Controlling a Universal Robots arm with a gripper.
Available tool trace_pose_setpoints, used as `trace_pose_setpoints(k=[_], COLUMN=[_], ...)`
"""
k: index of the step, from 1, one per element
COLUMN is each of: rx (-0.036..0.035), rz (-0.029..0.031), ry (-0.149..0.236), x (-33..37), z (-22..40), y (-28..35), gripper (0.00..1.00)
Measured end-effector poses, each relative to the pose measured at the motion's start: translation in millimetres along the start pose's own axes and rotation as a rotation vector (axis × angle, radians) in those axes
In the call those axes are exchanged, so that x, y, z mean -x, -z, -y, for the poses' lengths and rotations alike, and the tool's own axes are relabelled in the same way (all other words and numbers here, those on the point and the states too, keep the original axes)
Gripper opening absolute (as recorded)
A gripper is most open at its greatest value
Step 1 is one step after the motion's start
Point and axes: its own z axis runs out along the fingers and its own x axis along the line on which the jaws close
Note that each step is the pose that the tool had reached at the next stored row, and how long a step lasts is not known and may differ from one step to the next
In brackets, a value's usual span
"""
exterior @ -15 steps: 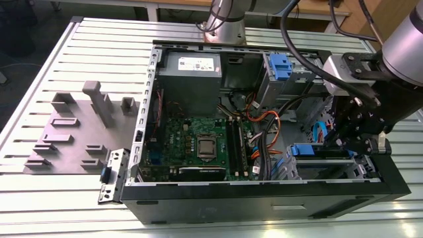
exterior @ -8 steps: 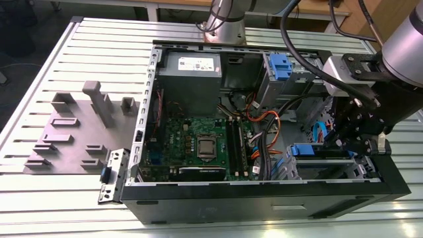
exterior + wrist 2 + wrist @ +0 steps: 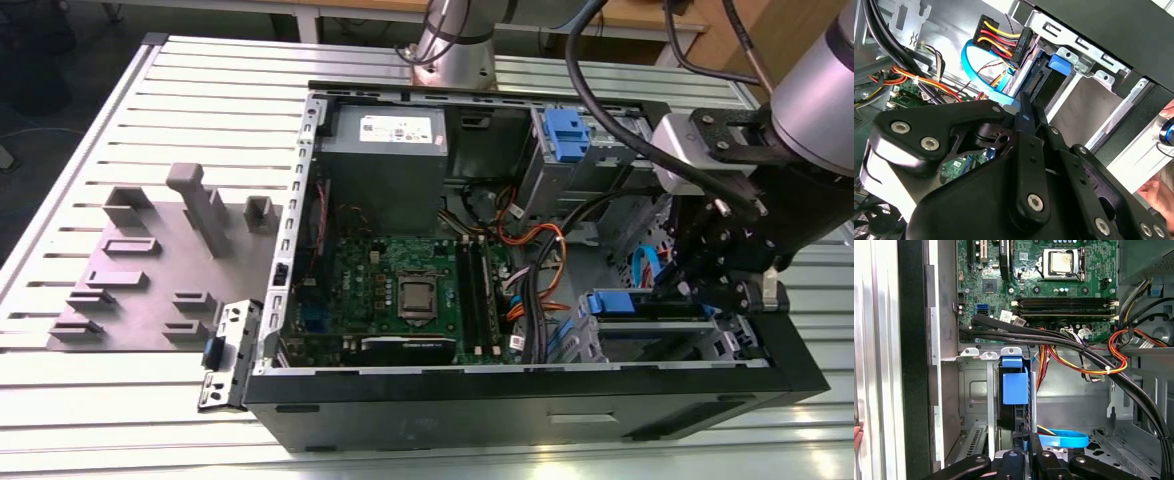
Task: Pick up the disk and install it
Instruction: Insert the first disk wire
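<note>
On a slatted metal table [image 3: 120, 110], open computer case [image 3: 534, 385], gripper [image 3: 714, 290] inside, its grip unclear.

No print here can be read.

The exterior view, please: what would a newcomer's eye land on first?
First comes the open computer case lying on the slatted table, its green motherboard bare at the centre. Next, the black gripper reaches down at the exterior view's right, beside the blue-bracketed disk in its drive cage. A grey fixture block sits at the exterior view's left.
</note>
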Motion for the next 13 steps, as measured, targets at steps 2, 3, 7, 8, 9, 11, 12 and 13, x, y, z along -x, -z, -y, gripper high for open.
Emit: trace_pose_setpoints(k=[2,3,7,8,9,11,12,13], rx=[0.0000,0.0000,0.0000,0.0000,0.0000,0.0000,0.0000,0.0000], rz=[0.0000,-0.0001,0.0001,0.0002,0.0004,0.0004,0.0001,0.0002], ry=[0.000,0.000,0.000,0.000,0.000,0.000,0.000,0.000], x=[0.0,0.0,-0.1,-0.1,-0.1,0.0,0.0,0.0], z=[0.0,0.0,-0.1,-0.1,-0.1,-0.1,-0.1,-0.1], y=[-1.4,-1.5,-1.8,-1.8,-1.6,-0.7,-0.2,-0.1], gripper=[0.16,0.16,0.16,0.16,0.16,0.16,0.16,0.16])
